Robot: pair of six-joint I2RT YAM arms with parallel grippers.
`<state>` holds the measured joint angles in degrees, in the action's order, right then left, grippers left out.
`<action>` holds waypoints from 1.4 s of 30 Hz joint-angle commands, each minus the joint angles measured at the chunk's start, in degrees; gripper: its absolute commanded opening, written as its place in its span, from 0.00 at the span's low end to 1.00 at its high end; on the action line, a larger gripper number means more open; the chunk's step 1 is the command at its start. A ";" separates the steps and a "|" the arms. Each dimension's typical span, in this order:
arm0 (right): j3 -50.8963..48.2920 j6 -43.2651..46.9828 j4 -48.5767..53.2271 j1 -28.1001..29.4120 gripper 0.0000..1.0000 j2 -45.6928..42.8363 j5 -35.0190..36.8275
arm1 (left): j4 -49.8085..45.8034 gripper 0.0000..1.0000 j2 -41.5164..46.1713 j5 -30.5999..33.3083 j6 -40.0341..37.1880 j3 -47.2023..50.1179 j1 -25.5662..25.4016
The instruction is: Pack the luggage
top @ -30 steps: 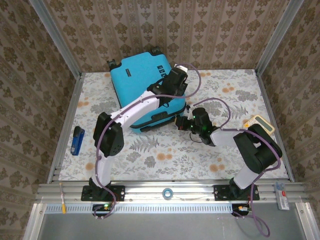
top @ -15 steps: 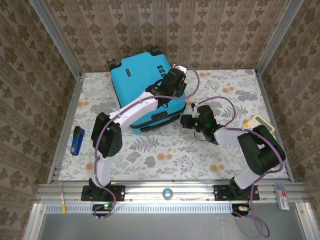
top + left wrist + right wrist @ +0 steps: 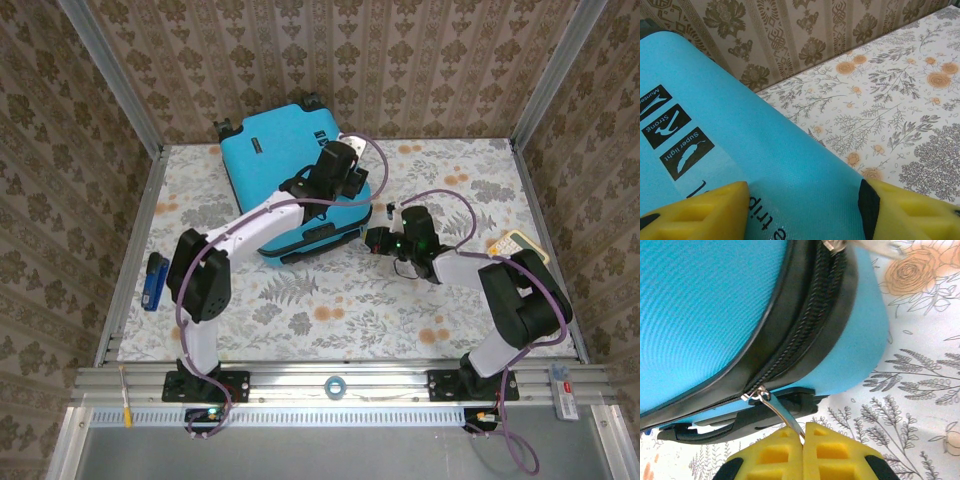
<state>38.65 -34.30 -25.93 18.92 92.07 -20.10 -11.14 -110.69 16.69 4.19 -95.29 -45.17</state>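
Where luggage point(image 3: 705, 305) curves, right hand point(image 3: 804, 429) seemingly pinches zipper point(image 3: 807, 330).

Turquoise luggage point(image 3: 275, 160) — black zip point(image 3: 807, 332), cream floral table point(image 3: 330, 300), yellow fingers point(image 3: 772, 455)

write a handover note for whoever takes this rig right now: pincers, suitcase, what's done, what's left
Left pincer: open, fingers spread over the top shell of the luggage, beside its printed marks.
Right pincer: shut on the zipper pull, at the case's corner by the black side handle.
Luggage: lid down, lying flat at the back left of the table.
Done: the case is closed and the zip is in hand.
Left: probably draw the slider along the seam. I cannot tell how much is already zipped.
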 commanded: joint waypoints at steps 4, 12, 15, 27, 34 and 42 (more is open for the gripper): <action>3.88 -0.73 2.29 -7.67 0.00 -0.26 8.29 | -22.11 0.60 -4.09 -1.55 -3.36 6.03 0.96; 1.47 4.25 -0.45 -5.03 0.00 -1.77 4.42 | -22.33 0.56 -2.39 -3.59 -4.44 8.46 0.94; 0.21 7.67 -0.08 -2.05 0.00 -3.42 5.59 | -24.40 0.54 -0.63 -2.56 -4.01 10.42 0.94; -4.90 14.99 -3.61 8.46 0.00 -7.05 5.19 | -26.77 0.54 15.95 -6.42 -2.50 23.38 2.42; -4.14 15.46 -4.77 8.51 0.00 -5.47 4.19 | -21.78 0.70 18.19 -11.05 -1.39 15.01 1.82; -4.53 14.56 -6.23 8.67 0.00 -4.79 4.10 | -23.35 0.78 5.48 -7.24 1.14 -3.60 0.30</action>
<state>34.06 -19.86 -27.29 28.01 86.74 -17.32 -29.67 -101.49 8.19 4.01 -94.06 -44.21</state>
